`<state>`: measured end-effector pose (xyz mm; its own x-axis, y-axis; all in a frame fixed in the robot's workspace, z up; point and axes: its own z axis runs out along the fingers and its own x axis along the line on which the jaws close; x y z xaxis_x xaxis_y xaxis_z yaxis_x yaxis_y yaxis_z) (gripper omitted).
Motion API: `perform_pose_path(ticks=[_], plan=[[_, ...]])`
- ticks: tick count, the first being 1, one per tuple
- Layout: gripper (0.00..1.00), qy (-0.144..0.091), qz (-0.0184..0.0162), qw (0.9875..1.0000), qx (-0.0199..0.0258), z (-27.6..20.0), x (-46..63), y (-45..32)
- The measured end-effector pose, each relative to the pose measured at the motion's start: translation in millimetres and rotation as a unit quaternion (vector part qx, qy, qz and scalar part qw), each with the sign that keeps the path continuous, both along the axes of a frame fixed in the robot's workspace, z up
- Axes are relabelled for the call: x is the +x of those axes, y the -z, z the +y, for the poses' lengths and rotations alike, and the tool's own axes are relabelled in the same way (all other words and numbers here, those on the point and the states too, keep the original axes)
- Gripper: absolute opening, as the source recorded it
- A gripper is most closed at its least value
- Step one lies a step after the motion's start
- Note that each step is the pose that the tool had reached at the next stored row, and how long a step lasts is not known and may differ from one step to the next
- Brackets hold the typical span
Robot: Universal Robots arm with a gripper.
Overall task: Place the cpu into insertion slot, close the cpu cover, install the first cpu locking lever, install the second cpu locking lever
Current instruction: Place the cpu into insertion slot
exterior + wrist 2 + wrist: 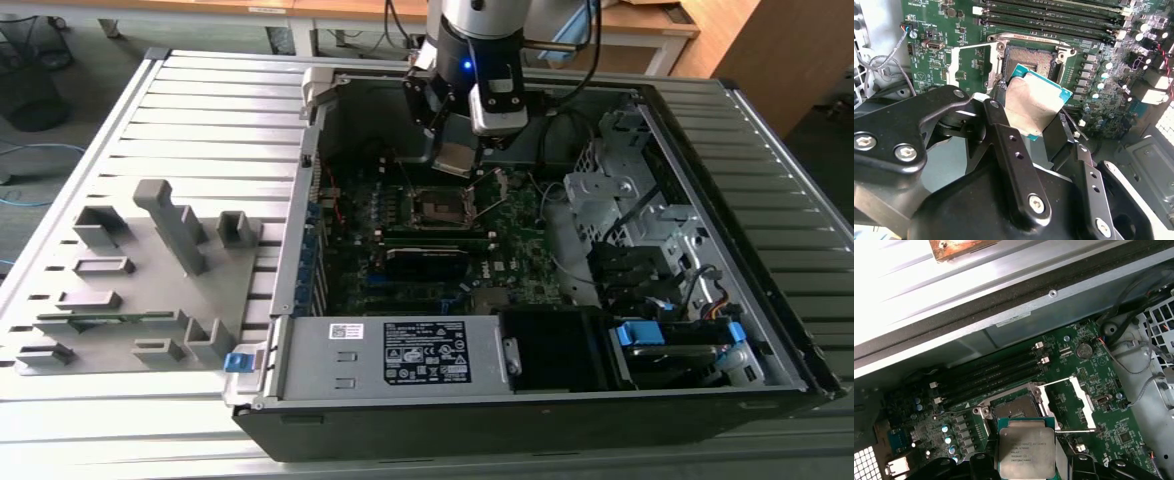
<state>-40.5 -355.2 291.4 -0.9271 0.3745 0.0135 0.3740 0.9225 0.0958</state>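
Gripper [1033,117] clamped on the cpu [1036,106], jaws pressing two opposite edges. The grey metal lid faces the first wrist view and the green rim shows around it.

Cpu [1026,447] hangs tilted just above the socket [1013,407], not seated. In the exterior view the cpu [454,157] sits under the gripper [458,150], just beyond the socket [439,206] toward the case [310,92] wall.

Cover [1074,405] stands swung open beside the socket, its window frame clear of the opening. Socket [1032,61] is bare, with nothing lying in it.

Handling, by judgement:
- Light, stiff and thin; the smooth metal top is likely slippery.
- Fragile on the underside, and the socket contacts more so. It wants a flat, square drop-in with no pressing.
- Edge hold is the right one, keeping off both faces.

Hard to make out:
- The cpu underside and its corner marks are turned away.
- The jaw contact is partly behind the black linkage in the second wrist view.
- The first wrist view cuts off the cpu's lower edge.
- Locking levers near the socket are thin wires, but I can tell they are raised.
- The socket's contact field is too fine to read.
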Motion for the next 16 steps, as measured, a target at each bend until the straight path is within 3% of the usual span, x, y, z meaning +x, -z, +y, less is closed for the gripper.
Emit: perform_pose_path(ticks=[5, 10, 16], plan=[[0.54, 0.001, 0.0000, 1.0000, 0.0000, 0.0, 0.0, 0.0], [0.54, 0.027, 0.0001, 0.9996, -0.0001, 0.0, 0.0, 0.0], [0.54, 0.027, 0.0000, 0.9996, 0.0000, 0.0, 0.0, 0.1]])
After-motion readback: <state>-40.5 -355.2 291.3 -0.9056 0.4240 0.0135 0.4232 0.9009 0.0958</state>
